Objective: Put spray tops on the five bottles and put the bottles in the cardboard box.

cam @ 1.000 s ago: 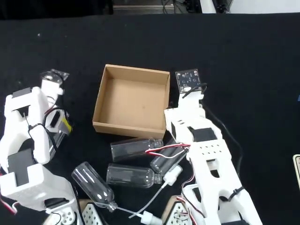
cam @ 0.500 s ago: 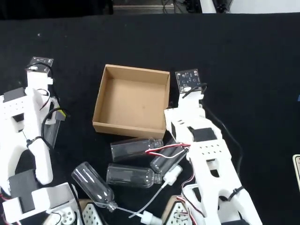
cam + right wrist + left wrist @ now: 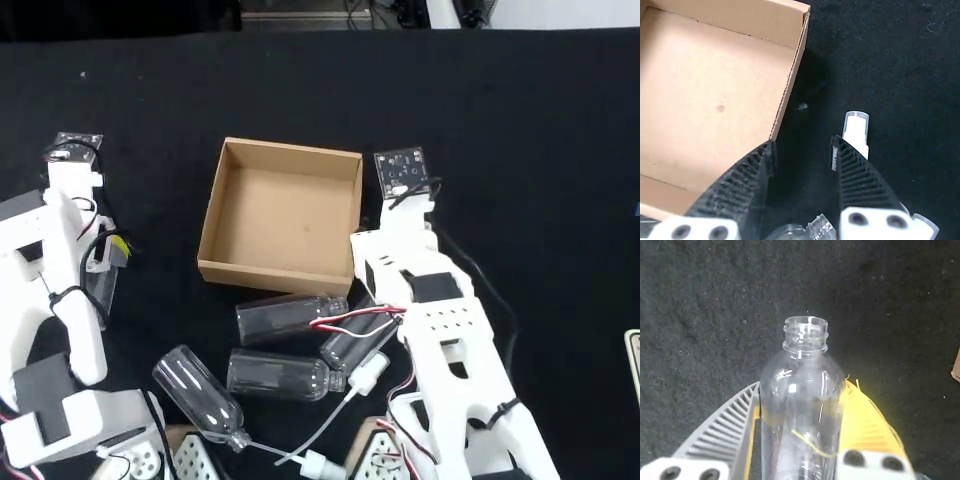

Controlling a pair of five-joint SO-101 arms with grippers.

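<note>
The job is at its first stage: the cardboard box (image 3: 262, 272) holds nothing, and no bottle that I can make out carries a spray top yet. The left gripper (image 3: 802, 390) is out to the left of the box, its fingers (image 3: 867, 422) clenched on a clear plastic bottle (image 3: 805, 360). The bottle's threaded neck is bare and points away from the wrist over the black bench (image 3: 520, 120). Four more clear bottles (image 3: 275, 373) lie on their sides in a loose heap just in front of the box. Two loose spray tops (image 3: 366, 375) with thin dip tubes lie among them.

The right gripper (image 3: 801, 147) is low beside the box's right wall with its fingers released and nothing between them. A white spray top (image 3: 856, 131) lies on the bench just past one fingertip, beside it rather than within the gap. An open bottle neck shows near the wrist.

By my reading, the step in hand is capping the held bottle. The next move calls for the right fingers to shift sideways so that they straddle the white top, then close on it and carry it across to the held neck. The dip tube must thread into the small opening before the top is seated, so the left arm will need to hold the neck steady and turned toward the right arm.
</note>
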